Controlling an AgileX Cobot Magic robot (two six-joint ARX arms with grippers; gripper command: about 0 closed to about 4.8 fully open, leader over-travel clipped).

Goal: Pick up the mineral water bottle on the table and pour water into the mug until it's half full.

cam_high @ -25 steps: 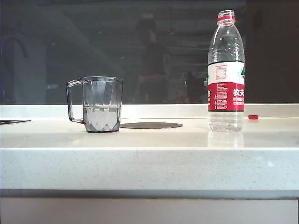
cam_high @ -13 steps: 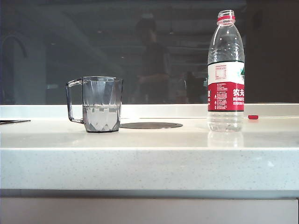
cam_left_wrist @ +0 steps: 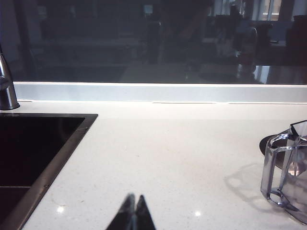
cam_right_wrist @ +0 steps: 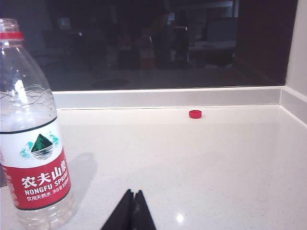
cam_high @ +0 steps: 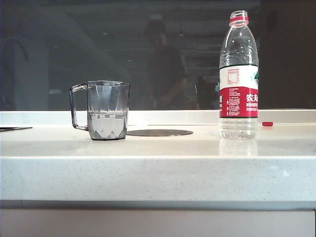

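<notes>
Bench seen left to right: the left gripper [cam_left_wrist: 133, 213], clenched and empty, sits back toward the front edge beside the sink [cam_left_wrist: 33, 153]; the mug [cam_high: 104, 110] stands left of centre with water [cam_high: 106, 124] to roughly half its height. The uncapped bottle [cam_high: 239, 79] stands upright toward the right end, nearly drained, its cap [cam_high: 267, 124] by the back edge and the right gripper [cam_right_wrist: 130, 211] clenched, empty, near it; the pour looks complete.
</notes>
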